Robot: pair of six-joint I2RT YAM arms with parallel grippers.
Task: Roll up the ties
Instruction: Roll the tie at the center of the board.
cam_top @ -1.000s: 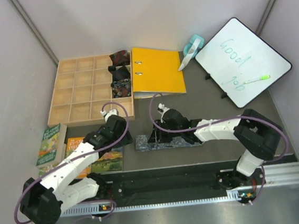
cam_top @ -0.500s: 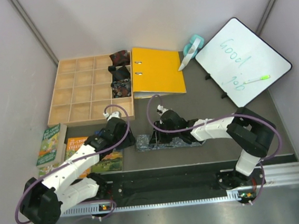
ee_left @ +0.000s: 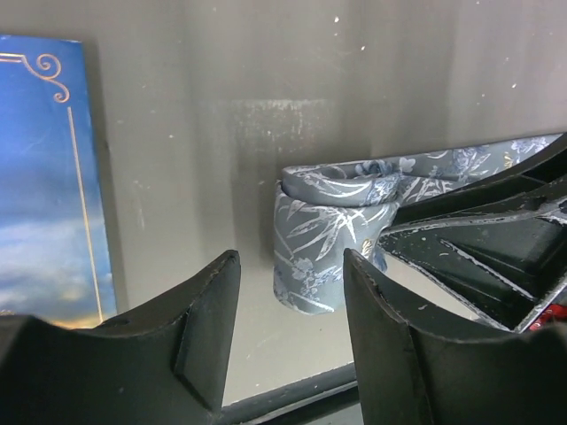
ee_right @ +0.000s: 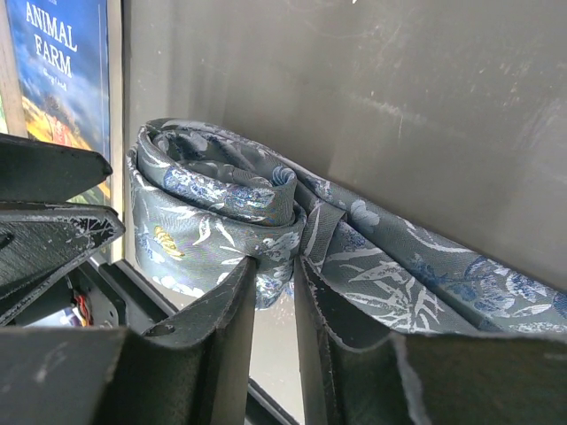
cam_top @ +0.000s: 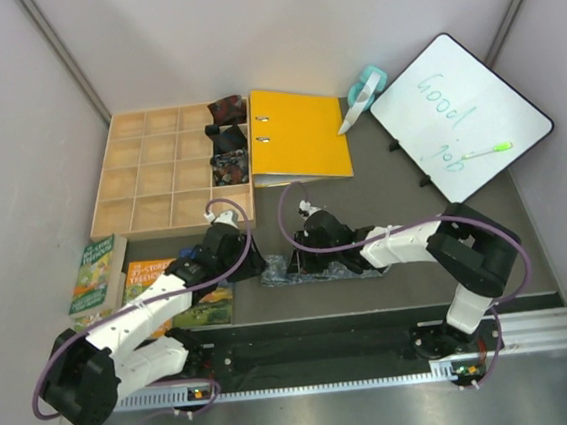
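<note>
The silvery grey-blue tie [cam_top: 341, 268] lies flat along the table's front, its left end wound into a small roll [ee_right: 213, 204]. My right gripper [cam_top: 298, 258] is shut on the roll's outer layer, fingertips pinching the fabric [ee_right: 275, 274]. My left gripper [cam_top: 253, 266] is open just left of the roll. In the left wrist view the roll [ee_left: 326, 241] stands a little ahead of the gap between my left gripper's tips [ee_left: 291, 292], untouched. Three small rolled ties sit in the box's right column: dark red [cam_top: 226, 108], black [cam_top: 224, 138], dark speckled [cam_top: 229, 167].
A wooden compartment box [cam_top: 154, 175] stands at the back left, an orange binder [cam_top: 299, 134] beside it. A tape dispenser [cam_top: 364, 92] and a whiteboard [cam_top: 460, 115] with a green pen are at the back right. Books [cam_top: 98, 272] lie at the left, one under my left arm [cam_top: 194, 303].
My left gripper has moved right, up to the tie's rolled end. My right gripper has lowered slightly and closed, still on the tie.
</note>
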